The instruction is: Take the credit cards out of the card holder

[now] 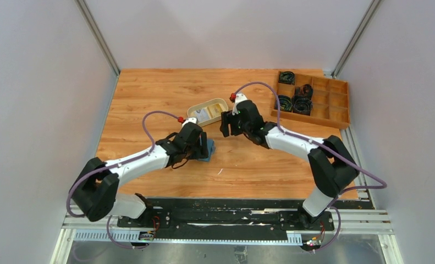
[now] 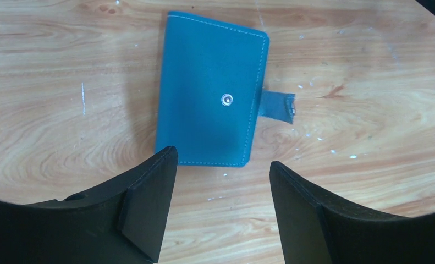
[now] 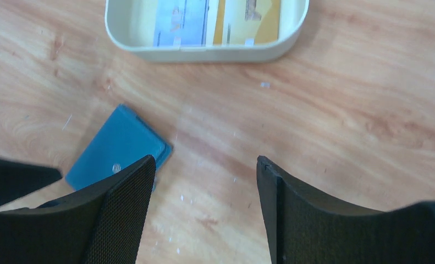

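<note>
The card holder (image 2: 209, 93) is a blue wallet lying folded shut and flat on the wooden table, snap stud up, its tab (image 2: 278, 104) loose to the right. It also shows in the top view (image 1: 210, 150) and the right wrist view (image 3: 116, 148). My left gripper (image 2: 223, 165) is open and empty, hovering just at the wallet's near edge. Two credit cards, a pale bluish-white one (image 3: 182, 22) and a yellow one (image 3: 253, 19), lie in the cream oval tray (image 3: 204, 53). My right gripper (image 3: 204, 165) is open and empty over bare table to the right of tray and wallet.
The cream tray (image 1: 220, 102) sits behind the wallet near the table's middle. A wooden compartment box (image 1: 336, 104) with black coiled items stands at the back right. Grey walls close in the table on both sides.
</note>
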